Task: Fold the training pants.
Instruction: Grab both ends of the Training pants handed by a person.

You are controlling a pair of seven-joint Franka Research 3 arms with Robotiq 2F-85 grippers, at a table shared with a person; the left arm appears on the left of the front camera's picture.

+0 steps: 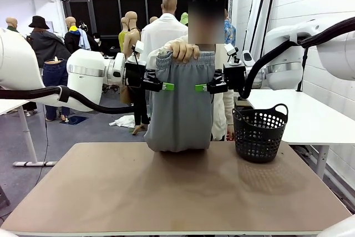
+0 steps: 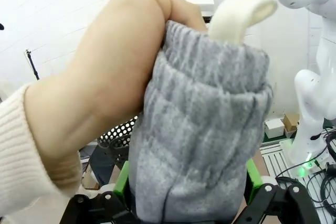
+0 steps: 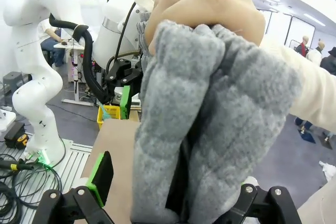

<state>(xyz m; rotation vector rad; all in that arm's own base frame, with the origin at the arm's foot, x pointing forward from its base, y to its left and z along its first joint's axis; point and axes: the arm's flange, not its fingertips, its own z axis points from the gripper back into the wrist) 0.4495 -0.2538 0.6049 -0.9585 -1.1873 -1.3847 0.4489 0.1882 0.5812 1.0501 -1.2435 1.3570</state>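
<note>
As the left arm reaches toward the middle, the left hand stands level with the upper part of the training pants, its jaws set wide. From the left wrist, the grey fabric lies between its two green pads, one pad on each side of the bunched cloth. Whether the pads touch the fabric cannot be told.

Just above this hand, one of the person's hands clutches the pants at the gathered top edge and holds the garment up. Below both robot hands the pants hang straight down, and the lower end rests on the worktop.

Facing the left hand across the garment, the right hand sits at the same height, jaws likewise wide. From the right wrist, the fabric rises between its fingers. One green pad stands clear of the cloth on one side, and the other is hidden behind the fabric.

Beyond the right hand and lower down, a black basket stands upright on the worktop, near the hanging pants but apart from them.
</note>
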